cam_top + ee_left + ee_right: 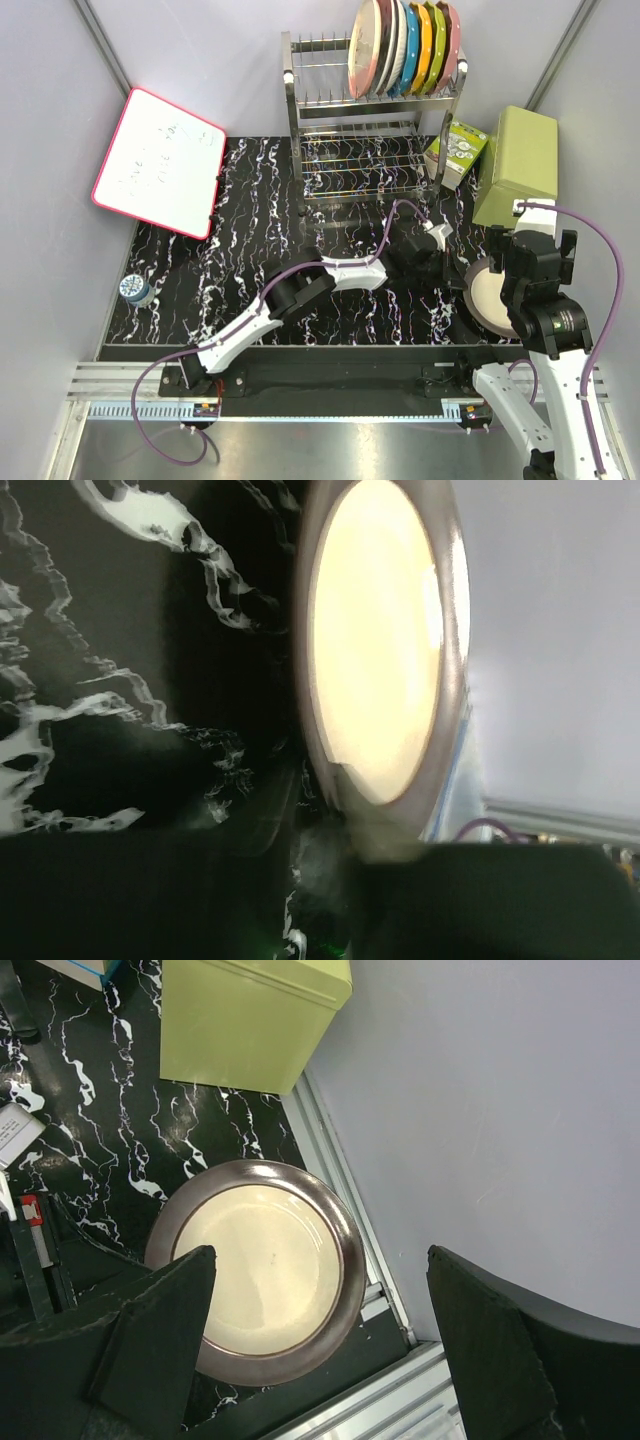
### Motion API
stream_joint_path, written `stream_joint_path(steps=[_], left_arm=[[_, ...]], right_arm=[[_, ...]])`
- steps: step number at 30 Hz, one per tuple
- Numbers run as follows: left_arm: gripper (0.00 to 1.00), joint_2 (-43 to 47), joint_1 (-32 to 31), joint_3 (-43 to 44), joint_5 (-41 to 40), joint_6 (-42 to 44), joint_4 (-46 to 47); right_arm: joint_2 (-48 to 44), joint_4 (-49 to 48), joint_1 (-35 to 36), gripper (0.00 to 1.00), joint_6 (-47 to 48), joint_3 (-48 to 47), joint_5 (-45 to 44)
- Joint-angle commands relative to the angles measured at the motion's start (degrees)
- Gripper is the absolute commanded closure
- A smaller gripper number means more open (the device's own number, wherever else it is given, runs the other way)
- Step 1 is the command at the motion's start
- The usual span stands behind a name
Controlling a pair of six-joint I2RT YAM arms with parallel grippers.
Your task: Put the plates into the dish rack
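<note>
The cream plate with a dark brown rim [265, 1265] lies at the table's right front corner, its right edge over the metal rail. It also shows in the top view [485, 295] and in the upper middle of the left wrist view [375, 640]. My left gripper [445, 275] reaches across to the plate's left rim. In its own view the blurred fingers [340, 850] sit at the rim, and their grip is unclear. My right gripper [320, 1260] hovers above the plate, wide open and empty. The steel dish rack [370, 130] stands at the back, with several plates [365, 48] upright in its top tier.
A red-framed whiteboard [160, 175] leans at the back left. A green box [520, 165] and a small carton [455, 150] stand right of the rack. A small round jar [135, 290] sits at the left edge. The grey wall runs close along the plate's right side.
</note>
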State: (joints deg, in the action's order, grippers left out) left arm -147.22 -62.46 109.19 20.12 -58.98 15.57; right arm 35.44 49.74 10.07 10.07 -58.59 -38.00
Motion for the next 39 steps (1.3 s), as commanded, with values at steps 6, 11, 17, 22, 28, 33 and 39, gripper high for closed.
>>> stream_joint_path(steps=[6, 11, 17, 22, 28, 33, 39], left_arm=[[1.0, 0.52, 1.28, 0.86, 0.71, 0.36, 3.76], [1.0, 9.12, 5.58, -13.68, 10.53, -0.26, 5.17], [1.0, 27.4, 14.72, -36.37, 10.65, 6.06, 2.45], [1.0, 39.36, 20.79, -46.51, 9.5, 12.12, -2.91], [1.0, 50.09, 25.62, -56.87, 6.7, 15.64, -8.01], [1.0, 55.54, 30.02, -62.24, 5.28, 18.46, -12.49], [0.88, 58.71, 34.24, -66.11, 1.59, 19.34, -15.05]], right_arm=[[1.21, -0.78, -1.54, 0.08, 0.39, 0.32, -0.23], [1.21, -0.69, -1.63, 0.08, 2.14, 0.84, 2.74], [1.12, 0.62, -1.54, 0.08, 8.81, 1.02, 20.66], [5.42, 0.01, -1.63, 0.07, 9.37, -1.43, 36.29], [18.16, -0.42, -1.63, 0.06, -11.69, -6.27, 53.43], [24.15, -5.61, -1.8, 0.05, -24.38, 0.03, 65.67], [28.27, -9.21, -2.15, 0.11, -31.42, 10.48, 71.64]])
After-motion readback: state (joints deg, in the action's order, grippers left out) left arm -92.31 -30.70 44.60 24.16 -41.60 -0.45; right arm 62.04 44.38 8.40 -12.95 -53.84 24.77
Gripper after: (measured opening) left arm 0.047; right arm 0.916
